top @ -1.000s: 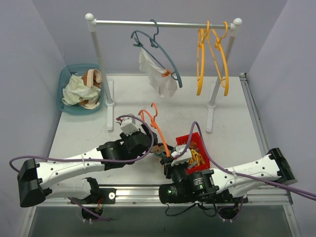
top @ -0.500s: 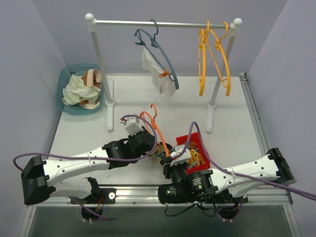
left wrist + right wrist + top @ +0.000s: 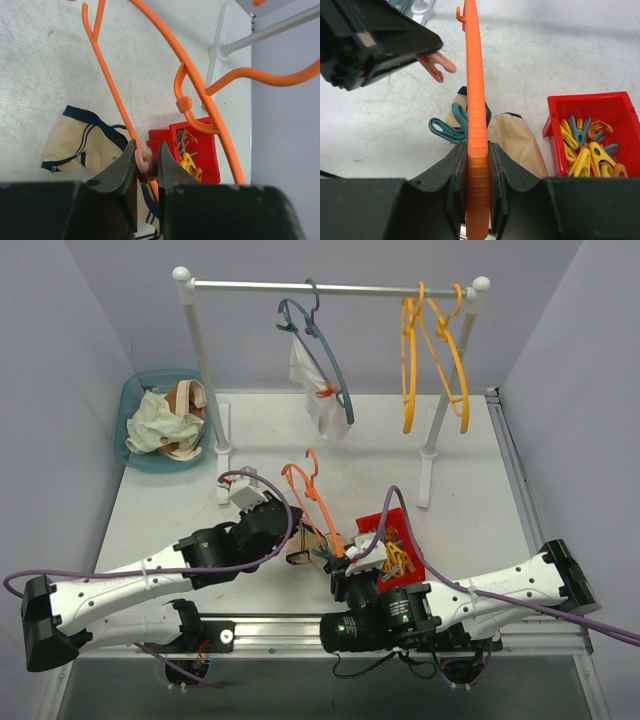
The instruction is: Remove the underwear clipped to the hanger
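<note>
An orange hanger (image 3: 318,502) stands tilted over the near table with my right gripper (image 3: 478,150) shut on its lower bar. Cream underwear with dark trim (image 3: 516,141) hangs from it, and a teal clip (image 3: 447,131) sits at its edge beside the hanger. My left gripper (image 3: 147,157) is shut on a pink clip (image 3: 145,162), held a little left of the hanger, and the clip's free ends (image 3: 437,65) are off the cloth. White underwear (image 3: 315,390) hangs from a blue hanger (image 3: 322,350) on the rail.
A red bin (image 3: 395,545) of coloured clips sits right of the held hanger. Two orange hangers (image 3: 432,350) hang at the rail's right end. A teal basket (image 3: 135,400) with pale green and peach cloths stands back left. The rack's white posts (image 3: 205,390) flank the table.
My left gripper shut on the pink clip and drew back to the left with it. The blue hanger with the white underwear swung slightly. The right arm stayed put.
</note>
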